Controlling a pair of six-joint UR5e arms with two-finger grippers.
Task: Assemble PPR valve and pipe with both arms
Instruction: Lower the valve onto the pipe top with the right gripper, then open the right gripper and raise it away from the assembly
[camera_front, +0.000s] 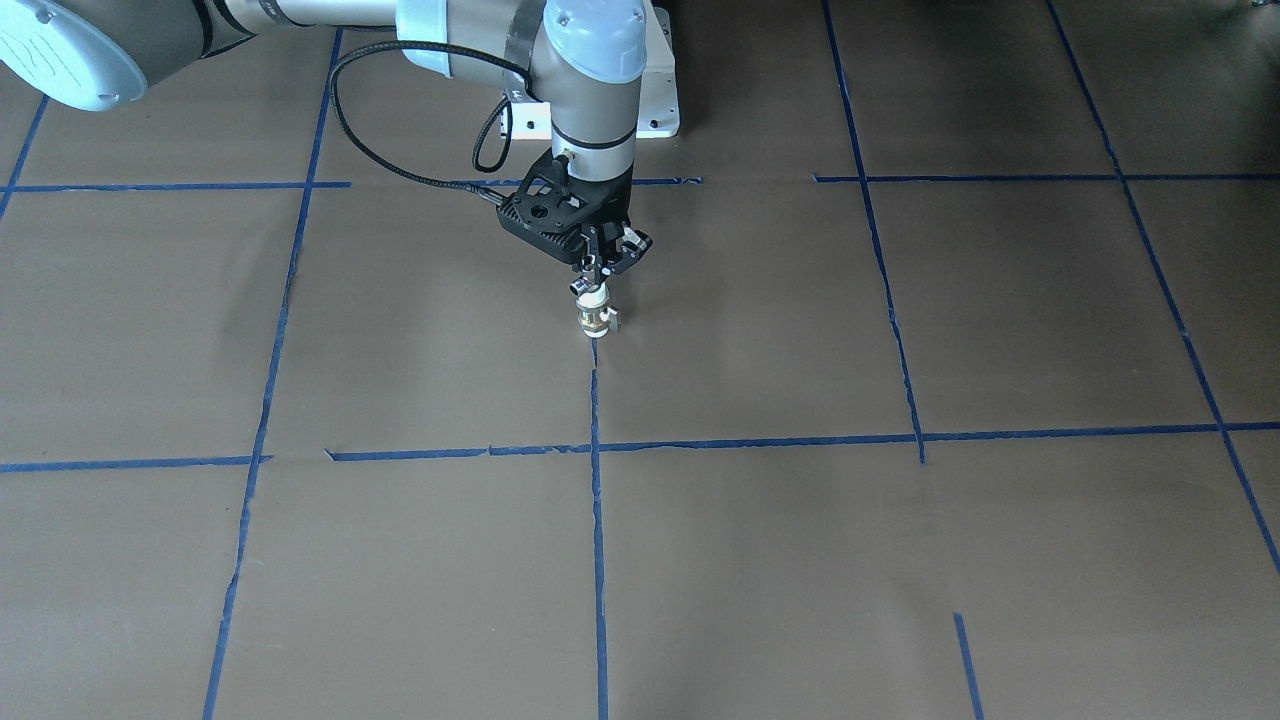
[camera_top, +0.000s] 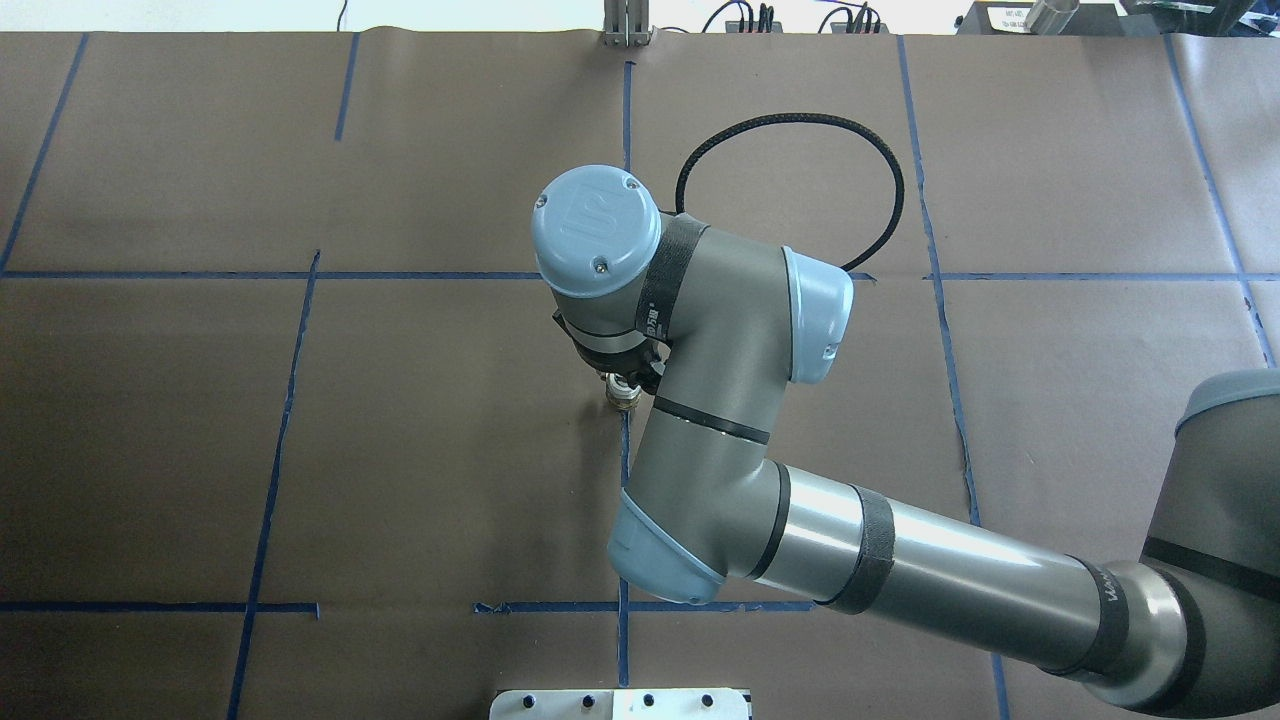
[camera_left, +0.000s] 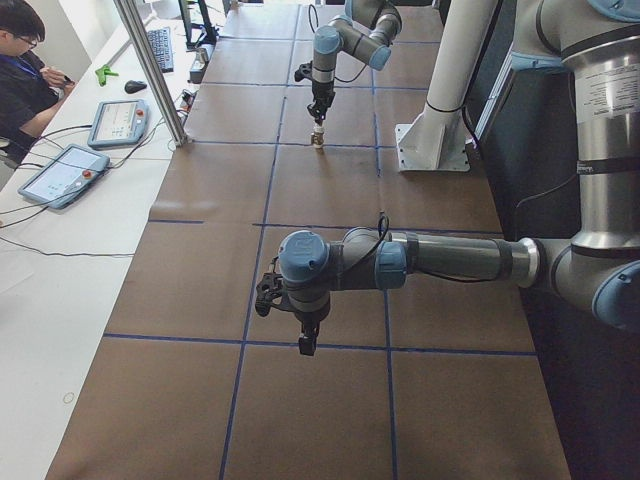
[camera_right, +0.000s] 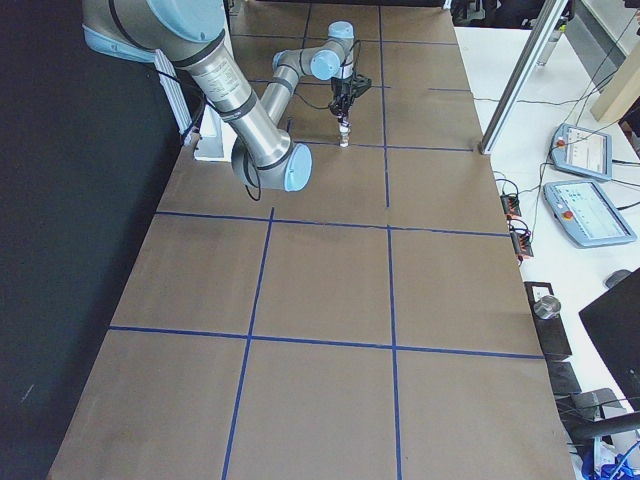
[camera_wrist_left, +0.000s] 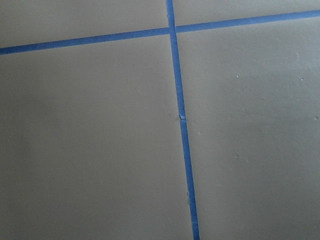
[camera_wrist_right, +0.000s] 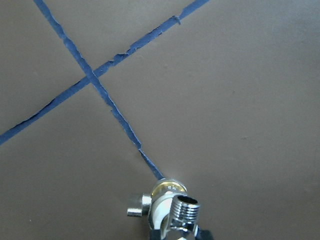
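My right gripper (camera_front: 600, 272) points straight down and is shut on the pipe (camera_wrist_right: 185, 212), a small chrome bent fitting with a threaded open end. The pipe sits on top of the PPR valve (camera_front: 593, 312), which has a white end, a brass band and a side tab (camera_wrist_right: 134, 211). The valve stands upright partway along a blue tape line (camera_front: 596, 400). In the overhead view the wrist hides all but the valve's lower part (camera_top: 624, 397). My left gripper (camera_left: 308, 345) hangs over bare table far from the parts. I cannot tell whether it is open or shut.
Brown paper with a blue tape grid covers the table. The robot's white base plate (camera_front: 655, 100) lies just behind the right gripper. A metal post (camera_left: 150, 70), tablets (camera_left: 62, 172) and a seated operator (camera_left: 25, 60) are at the far side edge.
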